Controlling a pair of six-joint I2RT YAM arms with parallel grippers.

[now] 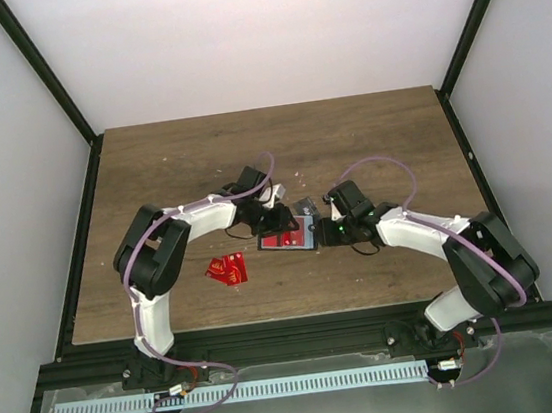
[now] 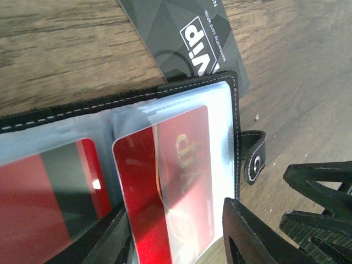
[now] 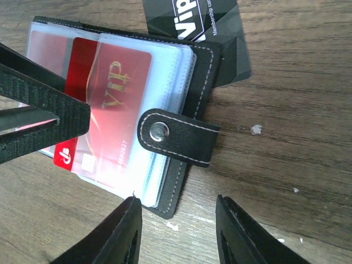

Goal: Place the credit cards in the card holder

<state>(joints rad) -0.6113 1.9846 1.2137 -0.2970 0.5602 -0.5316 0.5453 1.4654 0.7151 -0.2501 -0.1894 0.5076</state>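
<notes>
The left gripper point(image 2: 176, 217) is seen with its fingers point(image 2: 250, 236) apart, close to a red VIP card point(image 2: 165, 181). The card is not pinched. One long side of this card is tucked under a clear sleeve point(image 2: 220, 126) of the open card holder point(image 2: 110, 103), while its other long side is left outside the sleeve. A second red card point(image 2: 44, 192) is held in the neighbouring sleeve. The right gripper point(image 3: 176, 201) is held with its jaws spread and nothing clamped between them, just beside the holder's snap strap point(image 3: 176, 137), which is folded over the stack of sleeves. The holder is laid open around the middle of the tabletop point(image 1: 368, 135), somewhat toward the near edge, with the two grippers on either side of it. A dark grey VIP card point(image 3: 231, 49) is caught under the holder's far edge and juts out toward the far edge of the tabletop. Some loose red cards point(image 1: 226, 269) are piled together left of the holder, apart from it and closer to the near edge.
</notes>
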